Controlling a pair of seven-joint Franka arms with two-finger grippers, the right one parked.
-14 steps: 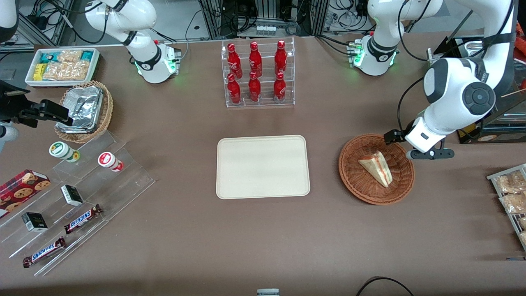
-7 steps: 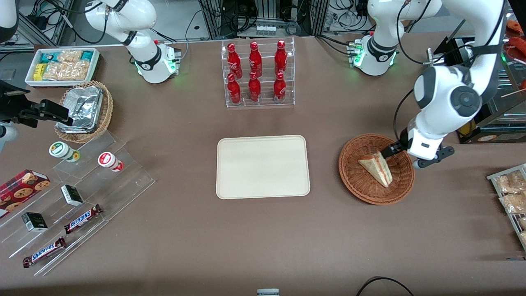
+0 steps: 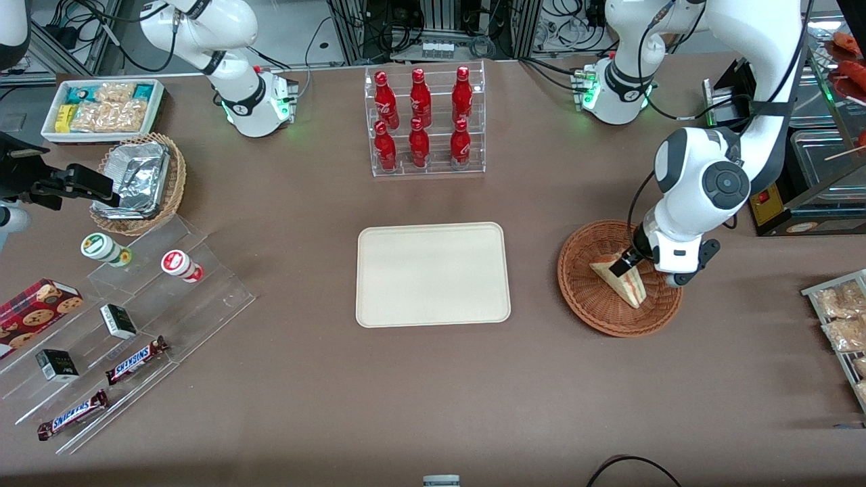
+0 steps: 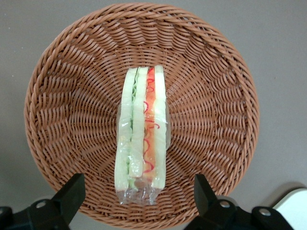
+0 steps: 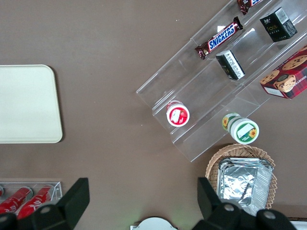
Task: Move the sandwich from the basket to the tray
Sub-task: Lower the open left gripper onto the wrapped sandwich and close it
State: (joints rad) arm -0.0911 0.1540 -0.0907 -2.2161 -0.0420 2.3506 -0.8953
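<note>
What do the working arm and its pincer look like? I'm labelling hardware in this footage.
The working arm is glossy white with dark grey joint caps and black cables alongside. Its pincer, above the basket, has black fingers; its base glows green.

The sandwich [image 3: 622,276] [image 4: 141,136] is lying in the basket [image 3: 587,297] [image 4: 211,86], which is sitting beside the tray [image 3: 433,274] toward the working arm's end of the table. The gripper [image 3: 624,260] [image 4: 136,203] is hanging just above the sandwich, its fingers spread wide.
</note>
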